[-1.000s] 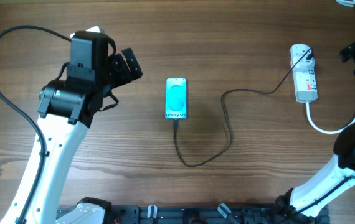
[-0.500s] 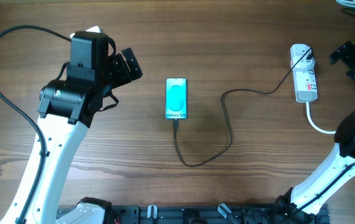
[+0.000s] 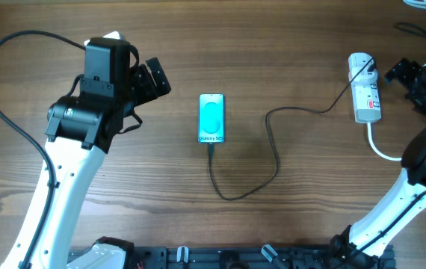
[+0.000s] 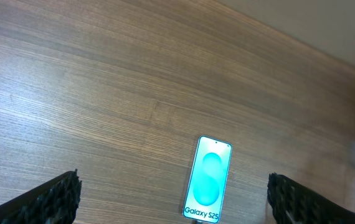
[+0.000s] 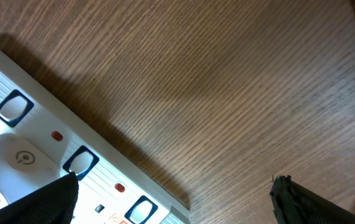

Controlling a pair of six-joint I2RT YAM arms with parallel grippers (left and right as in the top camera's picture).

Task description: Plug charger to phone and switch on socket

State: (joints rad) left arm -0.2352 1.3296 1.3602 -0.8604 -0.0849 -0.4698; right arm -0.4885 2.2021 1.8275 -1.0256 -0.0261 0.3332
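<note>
Since thin black charger cable [image 3: 276, 158] appears joined to flat turquoise-screened phone [image 3: 211, 118] at centre, switch remains. My right gripper [image 3: 407, 78] nearest: white oblong power-strip socket [image 3: 364, 90] just to its left, apart, long axis running away from me. Fingers spread, holding nothing.

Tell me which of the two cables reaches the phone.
The thin black cable, looping from the socket to the phone; the thick white cable bends away rightward.
</note>
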